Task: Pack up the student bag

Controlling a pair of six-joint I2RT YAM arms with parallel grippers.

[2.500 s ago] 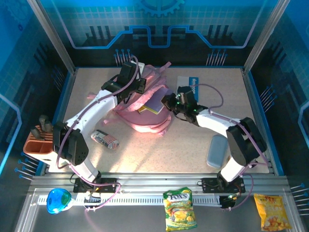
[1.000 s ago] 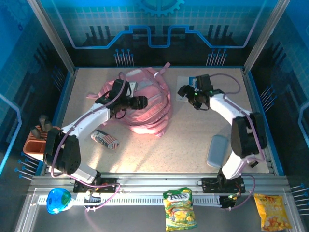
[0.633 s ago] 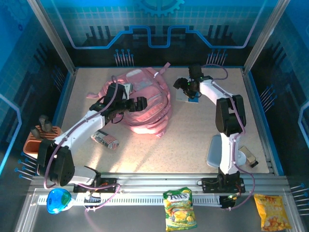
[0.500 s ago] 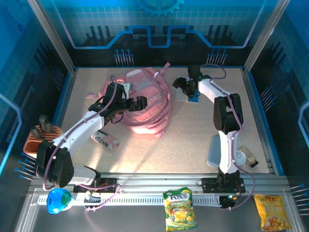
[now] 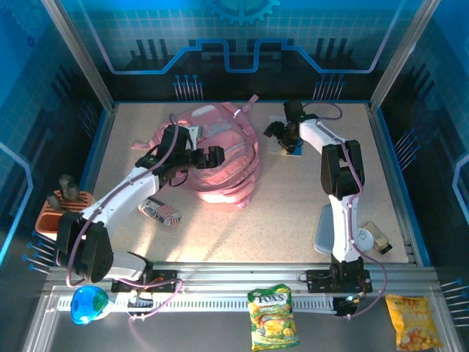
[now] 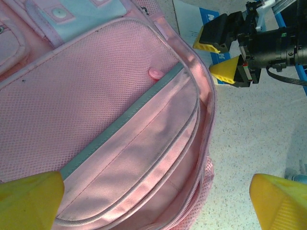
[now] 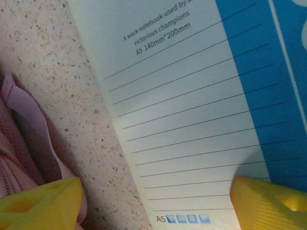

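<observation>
Left gripper (image 5: 210, 157) jaws wide apart, empty, over the student bag (image 5: 233, 174), upper centre of desk (image 5: 286, 205). Right gripper (image 5: 283, 136) apart, over notebook (image 7: 192, 110) edge just right of bag.

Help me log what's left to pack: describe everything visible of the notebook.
The notebook lies flat on the speckled table, right of the pink bag, not touching its strap. Its paper cover is white with ruled lines, a blue band along one side and A5 print. The right tool hangs over it, open; contact cannot be told.
</observation>
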